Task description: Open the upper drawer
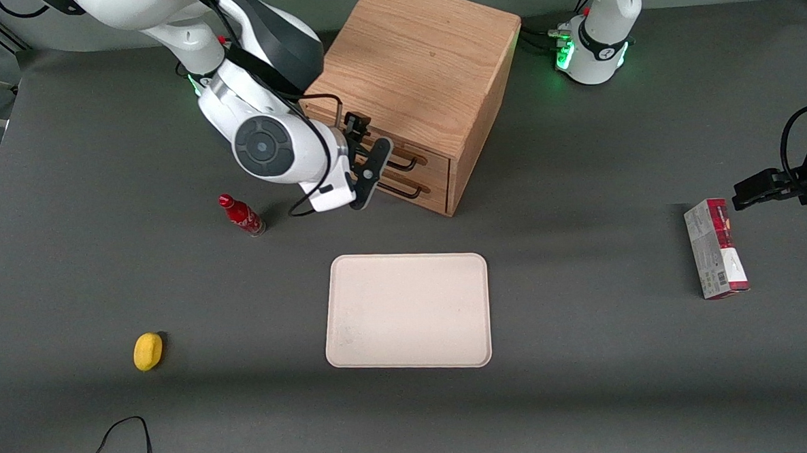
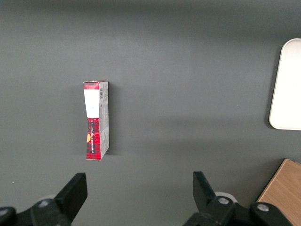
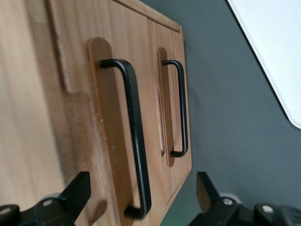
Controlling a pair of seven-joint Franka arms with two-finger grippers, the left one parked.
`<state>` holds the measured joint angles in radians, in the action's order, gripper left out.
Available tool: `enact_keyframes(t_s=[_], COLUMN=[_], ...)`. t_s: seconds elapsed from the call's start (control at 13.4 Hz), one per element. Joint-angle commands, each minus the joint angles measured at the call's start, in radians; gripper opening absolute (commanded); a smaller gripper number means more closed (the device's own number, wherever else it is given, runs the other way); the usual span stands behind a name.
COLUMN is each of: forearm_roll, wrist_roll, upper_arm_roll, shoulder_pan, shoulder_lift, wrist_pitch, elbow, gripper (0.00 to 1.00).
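Hovering just in front of the upper drawer (image 1: 400,160), the gripper (image 1: 370,161) is wide open and holds nothing, so I think it should go forward until both fingers straddle the black handle (image 3: 134,136), then close.

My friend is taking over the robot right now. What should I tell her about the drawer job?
Pincer: open, holding nothing, right in front of the oak cabinet, its fingers still short of the upper drawer's handle.
Upper drawer: looks shut, front level with the lower drawer.
Under way: the approach to the handle.
Left: move forward until the fingers straddle the handle, close on the handle, then pull the drawer straight out.
The tray and red bottle sit nearer the front camera, probably out of the way.
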<state>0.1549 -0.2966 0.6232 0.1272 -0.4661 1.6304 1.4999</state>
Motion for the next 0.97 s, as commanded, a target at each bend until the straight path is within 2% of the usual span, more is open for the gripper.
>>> enact_keyframes(t_s=[0.0,0.52,0.75,0.9], forearm_roll=[-0.043,-0.106,-0.173,-0.240], wrist_roll=[-0.012,-0.001,-0.006,-0.007], upper_arm_roll=[0.006,0.006,0.004,-0.002], shoulder_pan=[0.003,0.025,0.020,0.015], shoulder_lift=[-0.012,-0.065,-0.077,-0.089], wrist_pitch=[0.017,0.126,0.131,0.124], elbow=[0.011,0.040,0.028,-0.001], gripper=[1.00,1.00,1.00,1.00])
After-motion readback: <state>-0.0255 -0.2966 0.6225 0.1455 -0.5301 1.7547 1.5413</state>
